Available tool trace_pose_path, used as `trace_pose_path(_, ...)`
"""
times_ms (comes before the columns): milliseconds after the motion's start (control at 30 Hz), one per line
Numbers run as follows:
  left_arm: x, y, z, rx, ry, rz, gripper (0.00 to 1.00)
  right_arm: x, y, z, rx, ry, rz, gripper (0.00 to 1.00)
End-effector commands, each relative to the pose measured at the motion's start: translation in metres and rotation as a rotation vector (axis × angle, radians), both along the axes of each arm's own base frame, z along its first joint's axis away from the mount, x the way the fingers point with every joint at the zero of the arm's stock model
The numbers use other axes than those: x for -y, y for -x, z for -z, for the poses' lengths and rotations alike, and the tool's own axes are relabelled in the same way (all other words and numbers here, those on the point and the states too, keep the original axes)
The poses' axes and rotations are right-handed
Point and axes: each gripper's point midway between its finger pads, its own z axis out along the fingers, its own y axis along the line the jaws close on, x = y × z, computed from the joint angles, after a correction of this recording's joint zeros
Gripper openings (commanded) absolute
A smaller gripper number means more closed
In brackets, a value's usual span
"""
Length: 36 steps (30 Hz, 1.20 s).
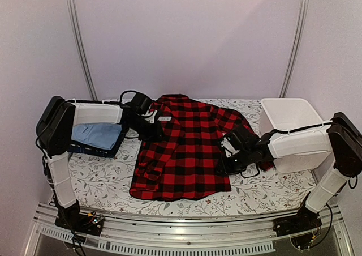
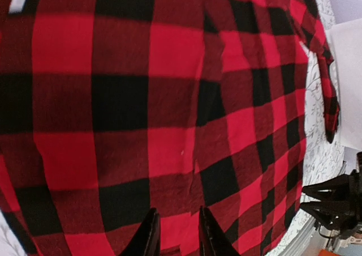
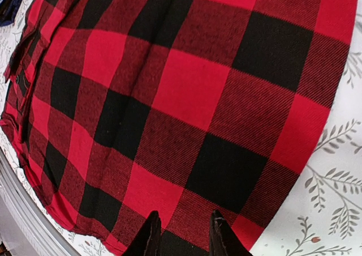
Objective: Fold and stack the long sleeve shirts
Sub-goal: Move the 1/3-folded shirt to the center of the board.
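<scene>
The red-and-black checked flannel shirt (image 1: 181,148) lies spread flat on the middle of the table. It fills the left wrist view (image 2: 169,97) and the right wrist view (image 3: 186,86). My left gripper (image 1: 153,132) is at the shirt's left edge, its jaws narrowly apart above the flat flannel. My right gripper (image 1: 225,166) is at the shirt's right edge, its jaws also narrowly apart above the flannel (image 3: 184,239). The light blue shirt (image 1: 97,135) lies folded on the dark navy garment (image 1: 90,149) at the left.
The white plastic basket (image 1: 288,115) stands at the right rear, behind my right arm. A flannel sleeve (image 2: 329,100) trails on the floral tablecloth (image 1: 102,179). The table's metal front rail (image 1: 181,230) runs along the near side.
</scene>
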Motion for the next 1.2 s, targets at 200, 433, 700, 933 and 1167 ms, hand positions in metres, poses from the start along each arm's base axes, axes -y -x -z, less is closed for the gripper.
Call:
trace_pose_path(200,-0.021,0.089,0.051,-0.171,0.011,-0.001,0.23,0.005,0.051,0.025,-0.122,0.023,-0.013,0.26)
trace_pose_path(433,-0.053,0.125,0.081,-0.240,-0.089,-0.011,0.23,0.008,0.083,0.035,-0.189,0.037,-0.031,0.26)
trace_pose_path(700,-0.068,0.144,0.083,-0.260,-0.123,-0.021,0.23,0.001,0.098,0.026,-0.201,0.038,-0.038,0.25)
trace_pose_path(933,-0.059,0.128,0.060,-0.197,-0.095,-0.018,0.23,0.008,0.038,-0.026,0.001,0.086,0.059,0.35)
trace_pose_path(1167,-0.043,0.098,0.020,-0.086,-0.055,-0.002,0.24,0.072,-0.030,-0.056,0.172,0.180,0.311,0.50)
